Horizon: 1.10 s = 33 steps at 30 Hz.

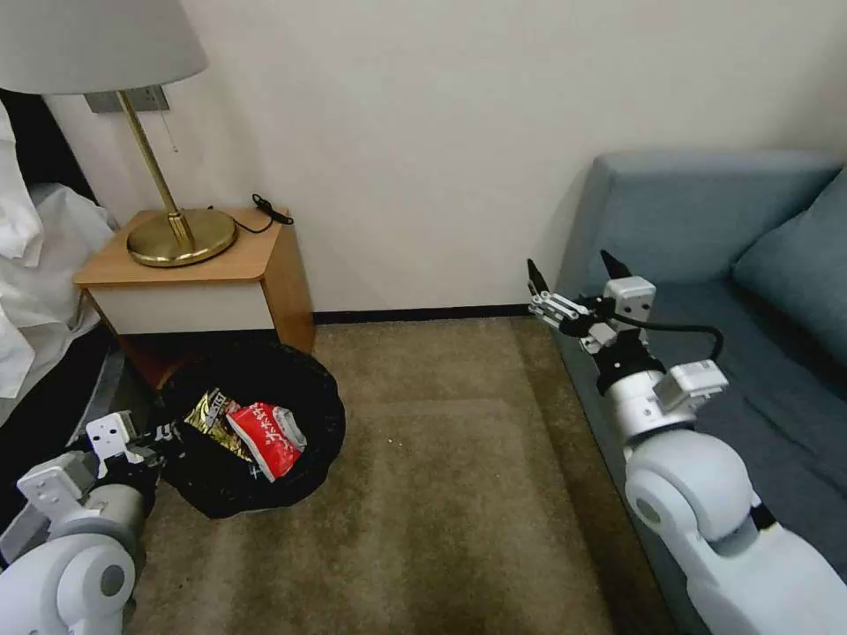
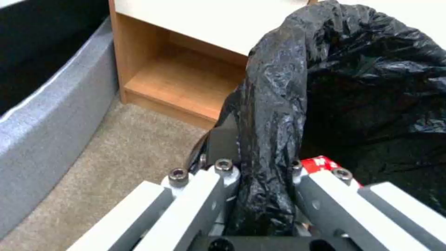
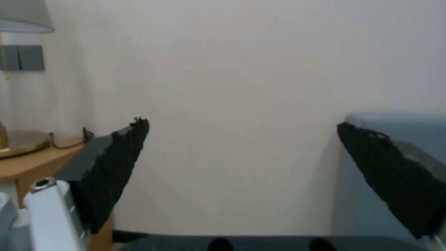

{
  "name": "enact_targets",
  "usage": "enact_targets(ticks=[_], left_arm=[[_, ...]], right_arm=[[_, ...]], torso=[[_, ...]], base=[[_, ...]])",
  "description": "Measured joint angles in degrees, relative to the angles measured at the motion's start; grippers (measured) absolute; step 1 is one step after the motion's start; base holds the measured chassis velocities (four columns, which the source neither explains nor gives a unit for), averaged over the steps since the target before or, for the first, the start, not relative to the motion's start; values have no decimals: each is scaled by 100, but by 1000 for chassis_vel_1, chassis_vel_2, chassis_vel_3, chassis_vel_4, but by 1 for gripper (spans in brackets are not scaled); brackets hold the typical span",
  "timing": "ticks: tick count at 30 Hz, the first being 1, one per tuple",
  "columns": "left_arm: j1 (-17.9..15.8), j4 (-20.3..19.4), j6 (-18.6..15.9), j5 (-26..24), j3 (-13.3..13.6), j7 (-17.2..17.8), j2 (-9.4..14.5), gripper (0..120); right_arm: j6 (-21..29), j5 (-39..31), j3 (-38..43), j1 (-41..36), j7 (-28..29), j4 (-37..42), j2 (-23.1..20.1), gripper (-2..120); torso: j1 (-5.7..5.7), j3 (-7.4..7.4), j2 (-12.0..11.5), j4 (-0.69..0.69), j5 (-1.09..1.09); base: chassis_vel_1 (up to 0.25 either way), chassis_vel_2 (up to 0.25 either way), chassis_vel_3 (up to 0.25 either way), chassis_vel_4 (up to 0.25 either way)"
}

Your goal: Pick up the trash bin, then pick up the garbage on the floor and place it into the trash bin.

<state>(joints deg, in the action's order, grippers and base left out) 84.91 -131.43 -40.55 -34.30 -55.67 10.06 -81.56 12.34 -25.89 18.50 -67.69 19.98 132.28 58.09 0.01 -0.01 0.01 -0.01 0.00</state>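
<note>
The left gripper (image 2: 260,195) clenches the trash bin's (image 1: 256,423) bagged near-left rim; the right gripper (image 1: 573,278) hangs spread wide before the sofa (image 1: 750,265).

1. A carpeted bedroom or hotel room.
2. A brass lamp (image 1: 168,212) stands on a wooden nightstand (image 1: 203,282) beside white bedding (image 1: 35,265).
3. A blue-grey sofa (image 1: 706,229) stands against the plain wall.
</note>
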Motion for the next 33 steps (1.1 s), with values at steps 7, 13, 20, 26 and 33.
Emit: enact_targets(ticks=[7,13,20,26,33], left_arm=[[143,-197,-137,-301,-76,11,182,4],[225,-240,-123,-285,-57,-27,194,4],[237,-277,-69,-226,-17,-110,184,4],[244,-280,-10,-113,4,-213,189,4],[246,-237,28,-92,6,-261,223,4]], right_arm=[[13,215,47,-322,51,96,220,100],[70,413,92,-593,51,197,521,100],[233,686,125,-901,47,339,930,100],[406,1235,112,-1172,-45,383,1274,100],[534,1487,55,-1338,-91,335,1429,100]], torso=[[0,1,0,0,0],[0,1,0,1,0],[0,1,0,1,0],[0,0,0,0,0],[0,1,-1,1,0]], base=[[0,0,0,0],[0,0,0,0],[0,0,0,0],[0,0,0,0],[0,0,0,0]])
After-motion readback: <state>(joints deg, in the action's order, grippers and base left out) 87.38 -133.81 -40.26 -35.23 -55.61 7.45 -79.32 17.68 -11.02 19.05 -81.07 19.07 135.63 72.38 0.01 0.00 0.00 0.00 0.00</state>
